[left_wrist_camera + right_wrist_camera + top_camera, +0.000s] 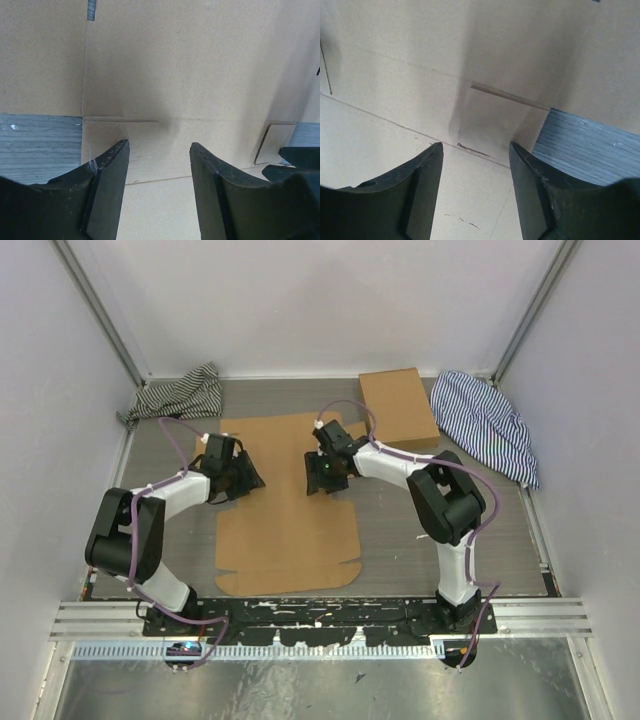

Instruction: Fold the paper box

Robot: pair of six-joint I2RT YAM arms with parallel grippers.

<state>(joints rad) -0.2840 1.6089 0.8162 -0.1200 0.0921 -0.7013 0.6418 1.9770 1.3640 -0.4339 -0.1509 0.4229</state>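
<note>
1. Top external view: box (290, 530) lying flat on tabletop (392, 540), between arms.
2. About half open, left end effector (245, 478) low over box's left side.
3. About half open too, right end effector (318, 482) low over right side.

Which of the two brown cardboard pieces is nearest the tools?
The large die-cut sheet in the middle: the left tool and right tool are both over it. The smaller cardboard box sits apart at the far right, showing no flaps.
</note>
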